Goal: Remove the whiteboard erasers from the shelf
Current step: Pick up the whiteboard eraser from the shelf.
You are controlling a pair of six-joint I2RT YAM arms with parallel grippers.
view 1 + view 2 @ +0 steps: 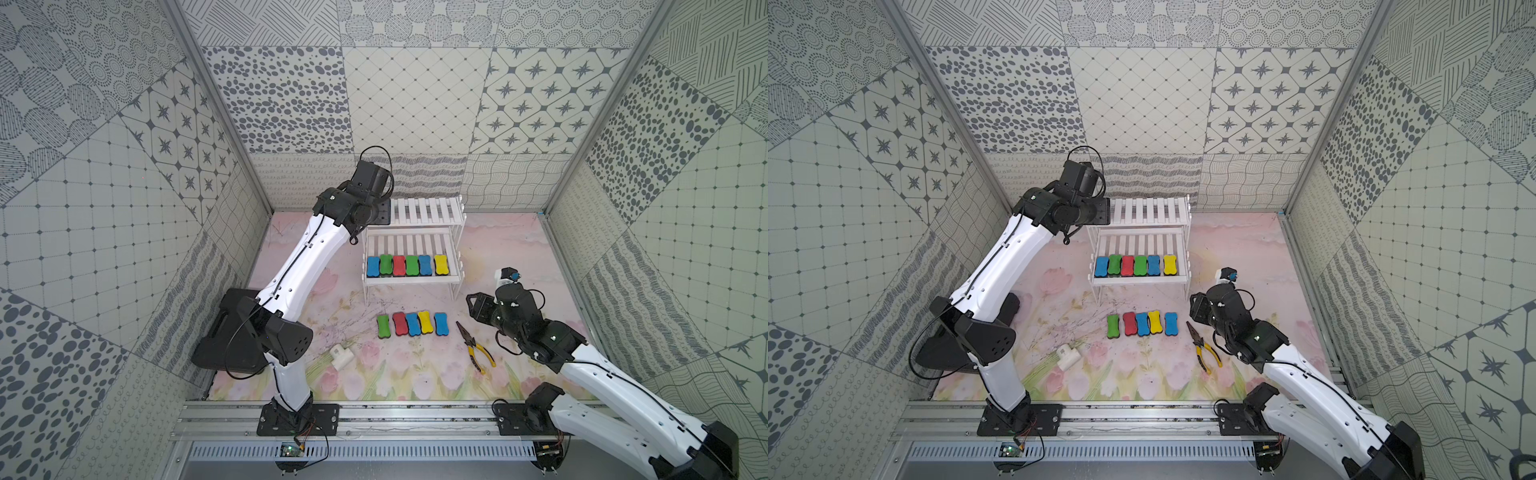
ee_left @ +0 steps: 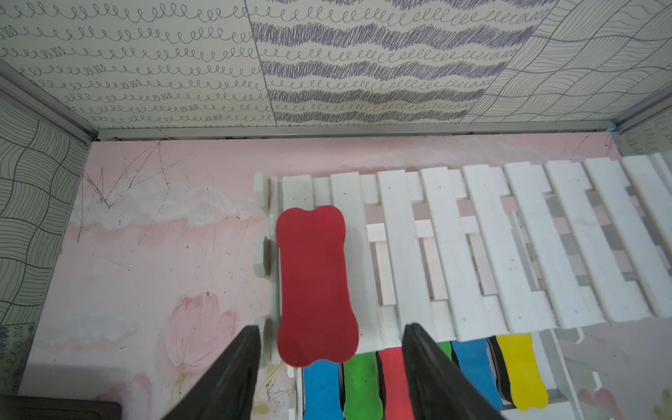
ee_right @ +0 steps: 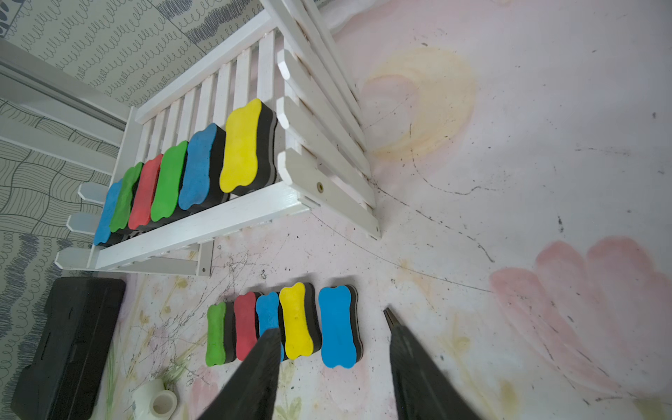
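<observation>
The red bone-shaped foam eraser (image 2: 312, 276) lay on the top tier of the white slatted shelf (image 2: 483, 236), long axis running straight ahead from the nearer left gripper (image 2: 331, 327), whose parted, empty jaws straddled its near end

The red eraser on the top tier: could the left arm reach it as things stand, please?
Probably yes: the left gripper hangs open over one end of the red eraser, and nothing else lies on the top tier.

left white-and-black arm (image 1: 299, 257): reaching way forward, wrist up high | left black two-finger gripper (image 2: 331, 327): jaws apart, pinching nothing | right white-and-black arm (image 1: 602, 365): sitting low, elbow folded | right black gripper (image 3: 334, 329): jaws apart, empty
</observation>
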